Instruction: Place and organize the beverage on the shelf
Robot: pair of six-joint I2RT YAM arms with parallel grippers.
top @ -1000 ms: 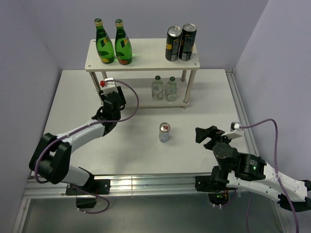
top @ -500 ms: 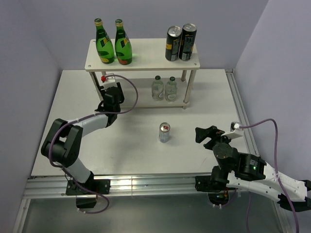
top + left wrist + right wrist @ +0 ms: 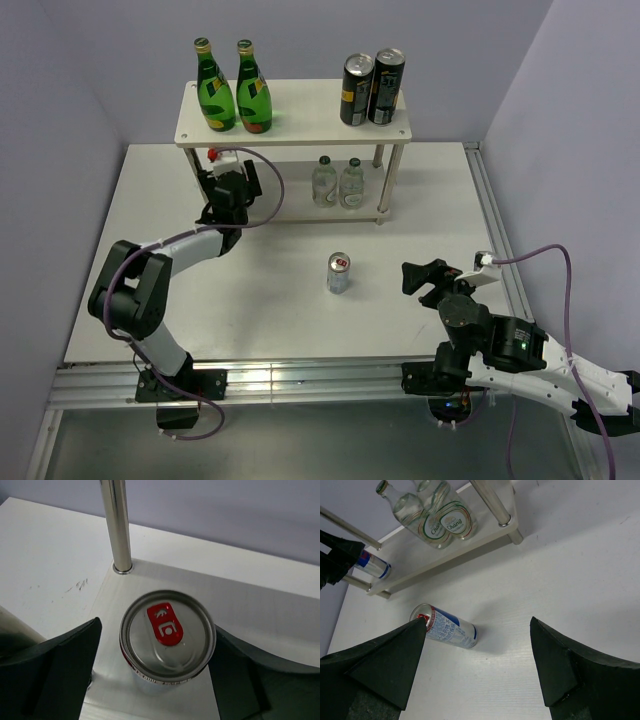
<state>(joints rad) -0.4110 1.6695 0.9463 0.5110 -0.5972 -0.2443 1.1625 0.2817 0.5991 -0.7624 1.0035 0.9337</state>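
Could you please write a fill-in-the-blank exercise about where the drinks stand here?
1. The two green glass bottles stand on the ___ board of the beige two-tier shelf.
2. ___ clear green-capped bottles stand on its lower board.
3. On the white table, a short silver red-tabbed can stands ___, not tipped over.
4. The left claw straddles a second silver can on the ___ board.
Answers: top; two; upright; lower.

In the top view, the shelf is leaving most of its own lower tier in view below its upper board, and the left gripper is blocking nearly all of the can. In the left wrist view, that can's lid is hiding most of its body and the bottom edge is cutting off both fingers, leaving their contact unclear. At the top of the right wrist view, the edge is cropping one clear bottle.
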